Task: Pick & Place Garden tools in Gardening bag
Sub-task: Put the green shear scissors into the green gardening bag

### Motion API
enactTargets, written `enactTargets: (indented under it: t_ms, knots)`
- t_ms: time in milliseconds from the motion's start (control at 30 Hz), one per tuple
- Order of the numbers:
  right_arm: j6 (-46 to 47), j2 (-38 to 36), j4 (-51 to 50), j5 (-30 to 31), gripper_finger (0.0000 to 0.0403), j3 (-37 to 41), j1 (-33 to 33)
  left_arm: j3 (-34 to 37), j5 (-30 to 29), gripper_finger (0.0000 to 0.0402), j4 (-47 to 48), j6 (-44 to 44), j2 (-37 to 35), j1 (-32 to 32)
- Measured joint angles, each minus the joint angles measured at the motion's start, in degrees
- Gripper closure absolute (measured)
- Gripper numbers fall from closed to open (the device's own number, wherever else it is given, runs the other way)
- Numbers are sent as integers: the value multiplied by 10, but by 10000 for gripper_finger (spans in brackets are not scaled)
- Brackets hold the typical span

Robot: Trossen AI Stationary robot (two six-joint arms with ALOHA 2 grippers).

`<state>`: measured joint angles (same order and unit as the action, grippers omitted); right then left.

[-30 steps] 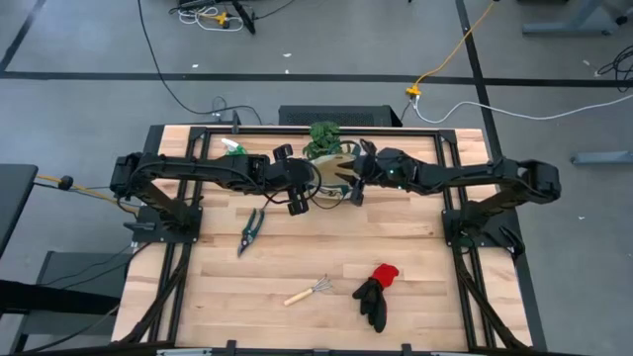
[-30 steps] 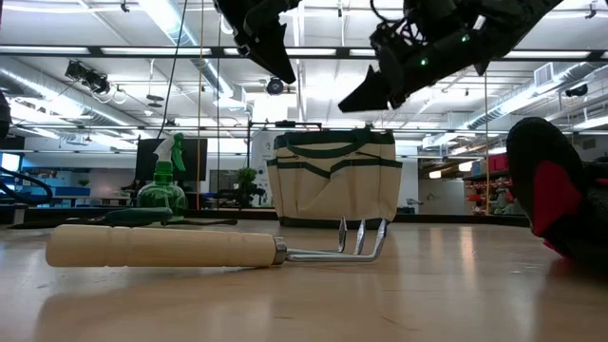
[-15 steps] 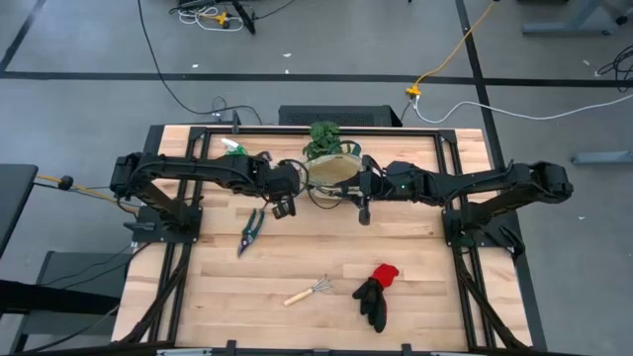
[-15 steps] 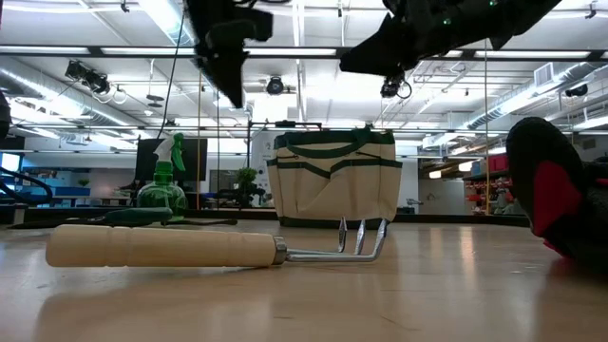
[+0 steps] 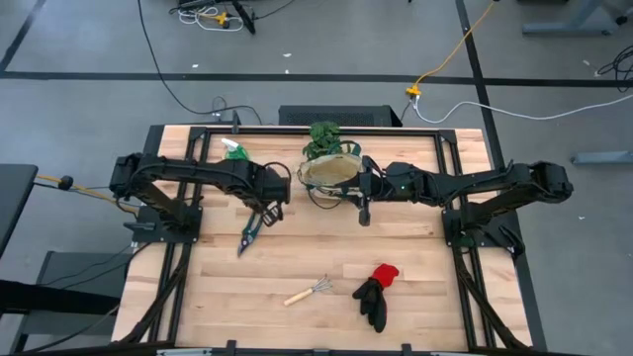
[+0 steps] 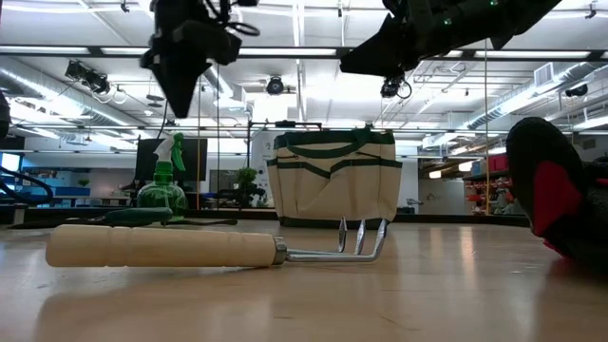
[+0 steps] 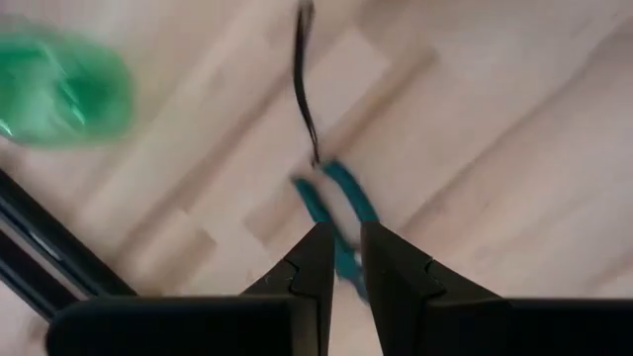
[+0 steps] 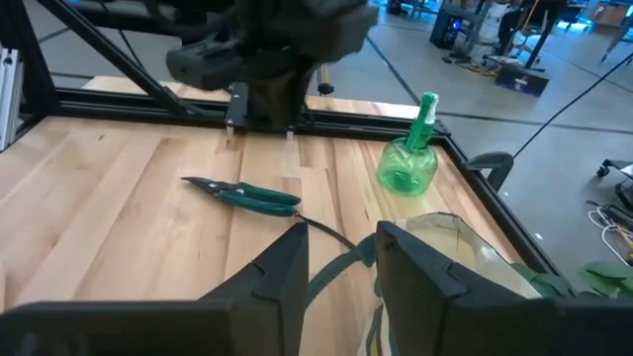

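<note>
- The gardening bag (image 5: 330, 172) stands upright near the middle of the counter's far edge, its mouth open toward the overhead camera; in the low view its cream front with green trim and pockets (image 6: 332, 182) faces the near edge.
- The green spray bottle (image 5: 234, 150) stands toward the far left corner of the counter (image 5: 415, 287), well apart from the bag.
- The pruning shears (image 5: 250, 231) lie flat on the left half of the counter, between the far and near edges.
- The left gripper (image 5: 269, 210) hangs well above the handle end of the pruning shears; the left wrist view shows its fingers (image 7: 318, 265) close together with only a narrow gap, nothing between them, and the teal handles (image 7: 341, 213) right beneath.
- The right gripper (image 5: 363, 212) hovers just beside the bag on its right; its fingers (image 8: 280, 272) are slightly parted and empty, with a green bag handle (image 8: 336, 272) showing beyond the gap.
- One wooden-handled hand rake (image 5: 308, 292) lies near the middle of the near edge, tines toward the right.
- The red-and-black gloves (image 5: 378, 293) lie in a heap just right of the rake, not touching it.
</note>
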<state>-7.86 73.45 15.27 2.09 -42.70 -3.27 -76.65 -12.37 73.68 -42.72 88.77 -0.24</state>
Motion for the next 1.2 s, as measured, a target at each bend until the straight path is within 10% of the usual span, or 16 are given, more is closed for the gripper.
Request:
enactTargets:
  t_ms: [367,1200]
  knots:
    - [-6,0,0,0,279,0,0,117,45,333,-28,-40,0,-17]
    - [-22,0,0,0,279,0,0,228,62,166,-204,-107,0,-19]
